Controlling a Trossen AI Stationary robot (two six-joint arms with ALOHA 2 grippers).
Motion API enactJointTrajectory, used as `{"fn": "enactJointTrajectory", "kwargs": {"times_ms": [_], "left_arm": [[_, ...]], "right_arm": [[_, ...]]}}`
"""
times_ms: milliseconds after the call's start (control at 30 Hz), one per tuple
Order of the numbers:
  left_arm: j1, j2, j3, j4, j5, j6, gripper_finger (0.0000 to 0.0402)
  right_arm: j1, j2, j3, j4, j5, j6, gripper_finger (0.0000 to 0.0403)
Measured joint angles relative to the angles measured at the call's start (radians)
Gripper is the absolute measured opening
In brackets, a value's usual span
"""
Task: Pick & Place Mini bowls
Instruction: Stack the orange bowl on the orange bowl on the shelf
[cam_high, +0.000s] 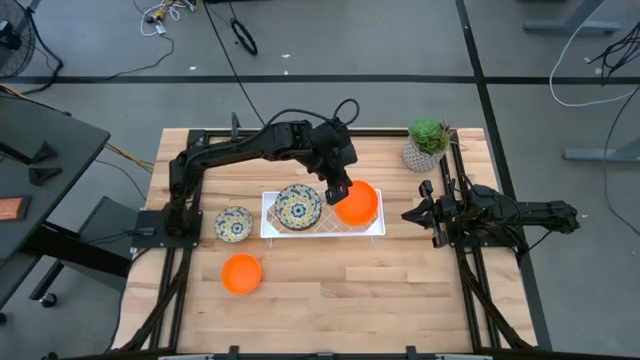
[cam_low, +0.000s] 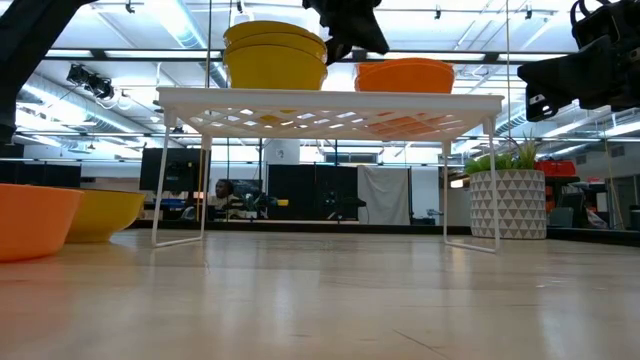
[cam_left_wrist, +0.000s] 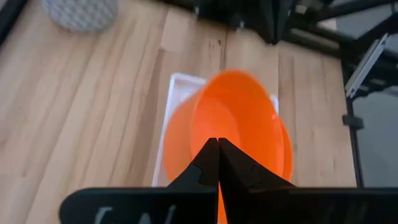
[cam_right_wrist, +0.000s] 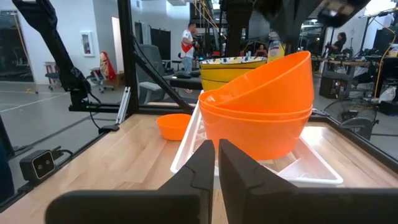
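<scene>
Our left gripper (cam_high: 337, 189) is clamped on the rim of a plain bright orange plastic mini bowl (cam_high: 358, 203), its two dark fingers (cam_left_wrist: 211, 163) pinched together over the bowl's near edge. That bowl sits tilted, nested in two other orange bowls (cam_right_wrist: 261, 134) of the same kind directly beneath it, so the three form a short stack under our gripper. The stack stands on the right end of a white wire rack (cam_high: 374, 227) with thin legs, raised above the table.

Just to the left of our gripper, on the same rack, we see a stack of white mini bowls with a blue-and-yellow floral pattern (cam_high: 297, 207); their outsides show yellow from table height. Further left, off the rack and on the light wooden table (cam_high: 400, 275), lies one more patterned mini bowl (cam_high: 234, 222). In front of that one, nearer the table's front edge, a single orange mini bowl (cam_high: 241, 273) sits upright.

To the right of our gripper and further back, a potted green plant in a white patterned pot (cam_high: 427, 144) stands at the table's far corner.

Our right gripper (cam_high: 412, 213) waits well to the right of the rack, its fingers nearly together and holding nothing.
</scene>
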Motion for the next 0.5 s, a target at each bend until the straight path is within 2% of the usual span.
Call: {"fn": "enactJointTrajectory", "kwargs": {"times_ms": [200,500], "left_arm": [[0.007,-0.004,0.026,-0.009,-0.036,0.004,0.0019],[-0.003,-0.004,0.019,-0.034,-0.051,0.022,0.0133]], "right_arm": [[0.000,0.000,0.000,0.000,0.000,0.000,0.0027],[0.000,0.000,0.000,0.000,0.000,0.000,0.0027]]}}
